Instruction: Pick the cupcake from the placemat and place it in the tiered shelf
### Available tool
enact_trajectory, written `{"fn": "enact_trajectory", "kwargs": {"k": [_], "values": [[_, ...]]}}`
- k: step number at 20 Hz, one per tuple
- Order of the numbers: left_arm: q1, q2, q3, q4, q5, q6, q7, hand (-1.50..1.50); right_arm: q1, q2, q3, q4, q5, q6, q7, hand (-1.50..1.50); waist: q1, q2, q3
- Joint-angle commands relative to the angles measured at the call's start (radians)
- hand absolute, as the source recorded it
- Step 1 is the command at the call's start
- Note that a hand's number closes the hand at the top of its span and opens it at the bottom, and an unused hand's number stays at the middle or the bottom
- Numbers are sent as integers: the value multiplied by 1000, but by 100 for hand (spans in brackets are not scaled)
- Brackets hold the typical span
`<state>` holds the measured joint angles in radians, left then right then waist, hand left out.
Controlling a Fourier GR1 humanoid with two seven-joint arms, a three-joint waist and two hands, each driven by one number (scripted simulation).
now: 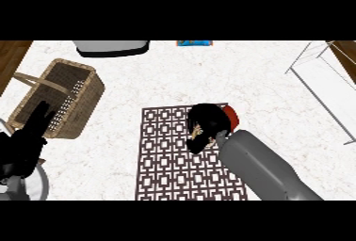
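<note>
A patterned brown and white placemat (173, 160) lies on the counter's middle. My right hand (206, 124) is over the mat's upper right part, fingers curled round the cupcake (231, 116), of which only a red edge and a bit of tan show. The tiered shelf (321, 80) is a white wire frame at the far right. My left hand (28, 136) rests open at the left edge, fingers up, in front of the basket.
A wicker basket (62, 96) with a handle stands at the left. A grey appliance (112, 47) sits at the back, with a small blue and orange thing (195, 43) beside it. Wooden floor shows at both upper corners.
</note>
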<state>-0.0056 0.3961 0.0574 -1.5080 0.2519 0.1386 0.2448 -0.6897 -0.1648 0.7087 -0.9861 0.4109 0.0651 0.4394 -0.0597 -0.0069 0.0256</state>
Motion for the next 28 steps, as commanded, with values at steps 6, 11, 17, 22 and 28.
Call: {"fn": "enact_trajectory", "kwargs": {"k": [6,11,17,22,28], "values": [[65,-53,-35,22,29,-17,55,0,-105,-155,-438,172,-24,-458,449,150,-22,15,-29],[61,-71,-73,26,15,-46,47,0,-269,-202,-413,216,178,-646,665,150,35,10,-32],[59,-105,-98,46,4,-33,69,0,-470,-301,-399,254,360,-575,873,150,17,-4,-34],[68,-93,-80,27,5,-40,71,0,-609,-342,-414,285,454,-457,974,150,26,-9,-32],[57,-90,-63,25,9,-44,85,0,-692,-415,-454,307,516,-383,997,150,18,-8,-29]]}}
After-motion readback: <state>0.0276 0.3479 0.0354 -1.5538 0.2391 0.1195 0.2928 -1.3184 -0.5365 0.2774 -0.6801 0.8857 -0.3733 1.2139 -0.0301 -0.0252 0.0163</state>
